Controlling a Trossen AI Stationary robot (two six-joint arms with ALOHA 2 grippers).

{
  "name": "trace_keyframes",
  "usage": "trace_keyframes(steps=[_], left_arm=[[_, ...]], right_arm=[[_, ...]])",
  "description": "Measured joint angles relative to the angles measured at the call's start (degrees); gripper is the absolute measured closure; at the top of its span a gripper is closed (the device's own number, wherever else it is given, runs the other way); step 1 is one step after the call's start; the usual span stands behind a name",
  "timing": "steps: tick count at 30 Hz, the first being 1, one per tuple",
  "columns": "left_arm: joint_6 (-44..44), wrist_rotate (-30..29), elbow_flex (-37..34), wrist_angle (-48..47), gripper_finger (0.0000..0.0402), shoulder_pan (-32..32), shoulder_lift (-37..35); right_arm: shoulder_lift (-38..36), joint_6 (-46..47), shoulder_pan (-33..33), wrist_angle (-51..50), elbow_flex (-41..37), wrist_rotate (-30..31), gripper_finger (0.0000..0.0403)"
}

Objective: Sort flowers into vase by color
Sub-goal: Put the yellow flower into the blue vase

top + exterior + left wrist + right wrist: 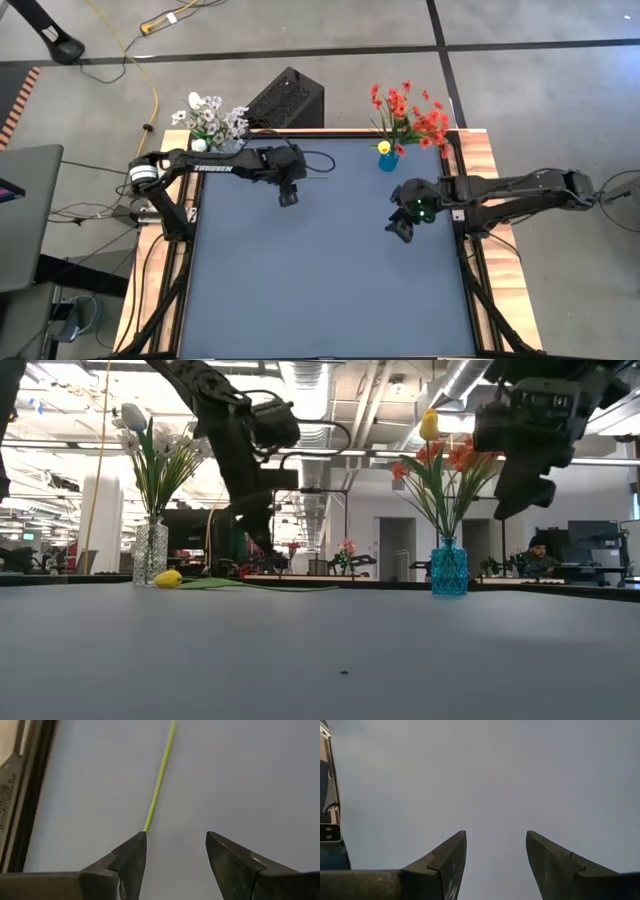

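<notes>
1. The right gripper (404, 226) hung over the mat (330, 290) near its right edge, fingers spread, holding nothing.
2. The left gripper (288, 196) hovered farther back, fingers spread and empty, beside a green stem (159, 777).
3. That yellow flower (168, 578) lay flat on the mat near the back edge.
4. At the back left stood a clear vase (150, 553) of white flowers (215, 120).
5. At the back right stood a blue vase (449, 567) of red flowers (415, 112) and one yellow bloom (429, 425).

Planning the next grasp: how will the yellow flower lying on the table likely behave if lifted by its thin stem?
The yellow flower lies flat, its stem long and thin, so it will probably flex and droop at the bloom end. It looks light, so lifting should be easy, yet the narrow stem may twist or slip between the open left tool.
</notes>
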Motion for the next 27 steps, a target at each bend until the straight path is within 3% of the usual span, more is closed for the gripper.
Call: trace_keyframes(steps=[6,14,20,23,27], left_arm=[[5.2,-4.8,3.1,-4.5,0.0207,-0.1,6.3],[8.9,-3.9,13.5,-15.5,0.0207,5.3,16.7],[10.6,-2.3,17.4,-21.4,0.0208,7.2,20.8],[10.1,-1.9,17.6,-23.1,0.0229,7.2,21.3],[8.1,-0.9,17.6,-24.9,0.0301,7.2,21.4]], right_arm=[[0.0,6.9,6.9,0.4,0.0,6.0,0.0171],[0.0,11.9,9.2,0.8,0.0,6.2,0.0171],[0.0,12.4,11.3,1.1,0.0,6.5,0.0171],[0.0,12.5,12.6,1.1,0.0,7.7,0.0171],[0.0,12.1,14.0,1.1,0.0,9.7,0.0171]])
